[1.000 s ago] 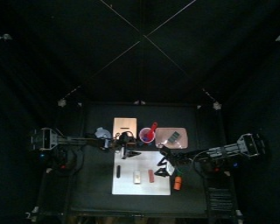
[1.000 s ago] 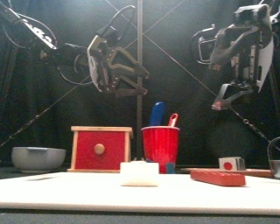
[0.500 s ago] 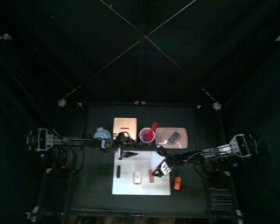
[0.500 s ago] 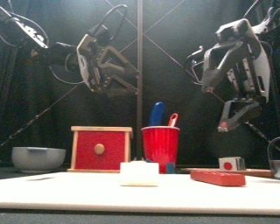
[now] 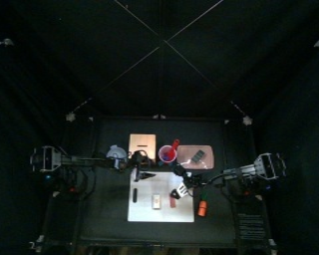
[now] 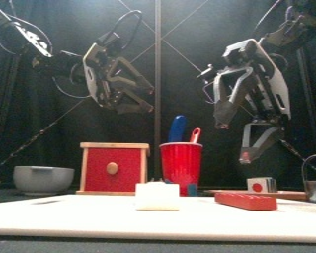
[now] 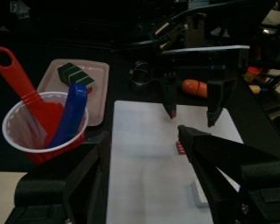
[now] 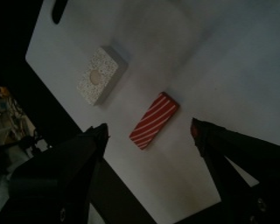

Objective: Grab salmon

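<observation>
1. Two arms hang over the table; the right gripper is the working one, its jaws spread wide and empty.
2. Step in hand, as judged: approach. No contact with the salmon is made yet.
3. Salmon position: flat on the white mat, directly ahead of the right gripper and between the lines of its two jaws in the right wrist view. In the front view it lies low, well below the right gripper.
4. Next move calls for a descent straight onto the salmon, with one jaw passing each long side, then closure across the narrow width.
5. Salmon form: a flat, slim rectangular block, orange-red with pale diagonal stripes. It looks rigid and smooth, likely a toy piece.
6. Adjacent item: a white block, squarish, with a speckled, grainy top. It lies near the salmon, apart from it, on the far side from the jaws.
7. Mat: plain, white, matte, flat.
8. Left gripper: raised over the mat's other end, not engaged. Its jaws stand apart, nothing between them.
9. Beyond the left gripper: a red cup of smooth plastic holding red and blue utensils.
</observation>
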Controlling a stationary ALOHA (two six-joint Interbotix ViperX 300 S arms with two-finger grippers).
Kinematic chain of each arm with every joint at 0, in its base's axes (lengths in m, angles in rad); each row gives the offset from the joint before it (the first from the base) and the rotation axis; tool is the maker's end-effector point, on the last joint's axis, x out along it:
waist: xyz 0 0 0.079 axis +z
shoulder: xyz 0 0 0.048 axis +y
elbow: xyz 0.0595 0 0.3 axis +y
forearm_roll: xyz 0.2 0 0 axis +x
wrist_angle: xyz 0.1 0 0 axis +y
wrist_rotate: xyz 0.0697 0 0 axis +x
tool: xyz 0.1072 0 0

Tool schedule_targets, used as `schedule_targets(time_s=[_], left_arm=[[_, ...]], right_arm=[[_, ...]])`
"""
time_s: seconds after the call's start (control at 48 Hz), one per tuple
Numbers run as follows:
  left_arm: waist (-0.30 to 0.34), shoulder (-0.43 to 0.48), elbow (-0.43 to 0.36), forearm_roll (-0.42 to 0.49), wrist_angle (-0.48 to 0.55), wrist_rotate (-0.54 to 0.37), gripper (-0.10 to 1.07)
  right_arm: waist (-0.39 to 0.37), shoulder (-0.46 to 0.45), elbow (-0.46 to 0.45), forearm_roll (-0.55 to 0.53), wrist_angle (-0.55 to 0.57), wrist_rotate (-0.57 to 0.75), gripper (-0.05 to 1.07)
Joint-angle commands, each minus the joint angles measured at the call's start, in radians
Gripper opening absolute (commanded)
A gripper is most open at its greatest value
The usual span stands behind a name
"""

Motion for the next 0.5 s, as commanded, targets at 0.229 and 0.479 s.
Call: schedule_targets(time_s=[0.229,0.479], left_arm=[[0.015,-0.015,-0.006,0.000,-0.011,0.002,0.97],[0.026,-0.015,0.000,0.002,-0.011,0.002,0.97]], right_arm=[[0.052,0.040,-0.061,-0.304,0.069,0.385,1.04],[0.123,0.071,-0.115,-0.517,0.127,0.673,1.04]])
